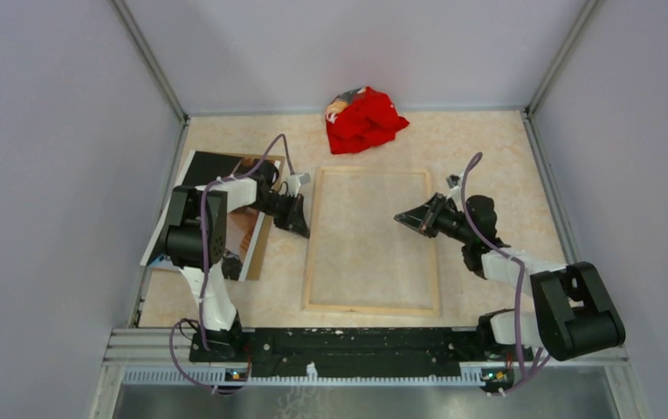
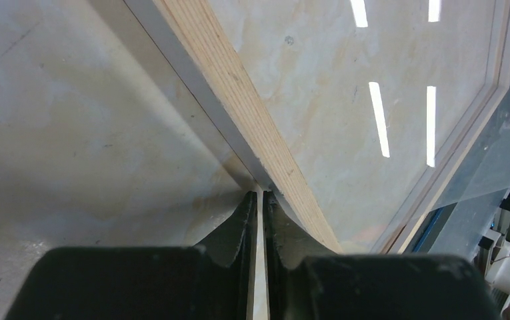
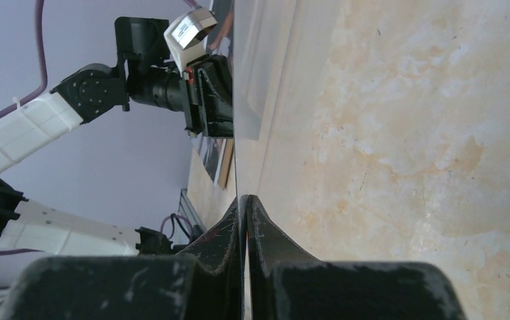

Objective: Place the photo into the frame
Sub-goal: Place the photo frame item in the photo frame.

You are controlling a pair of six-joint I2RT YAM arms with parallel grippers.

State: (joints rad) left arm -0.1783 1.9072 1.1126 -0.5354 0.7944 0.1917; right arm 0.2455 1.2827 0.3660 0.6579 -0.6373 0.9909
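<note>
The frame point(image 1: 371, 307) lies flat, long axis near-to-far. Left gripper point(image 2: 263, 195) reaches low to its left rail, jaws nearly together, grip indeterminate. Right gripper point(image 3: 244, 198) pinches the clear pane point(image 1: 369, 236) edge.

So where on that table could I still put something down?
Bare tabletop shows at the far right corner, between the red cloth, the frame and the wall, and left of the cloth, beyond the photo. The left side is crowded.

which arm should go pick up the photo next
Left, most likely. The photo lies at the left, partly under the left arm, and the left gripper sits at the left edge of the frame, next to it. The right gripper is over the frame, on the far side from the photo.
</note>
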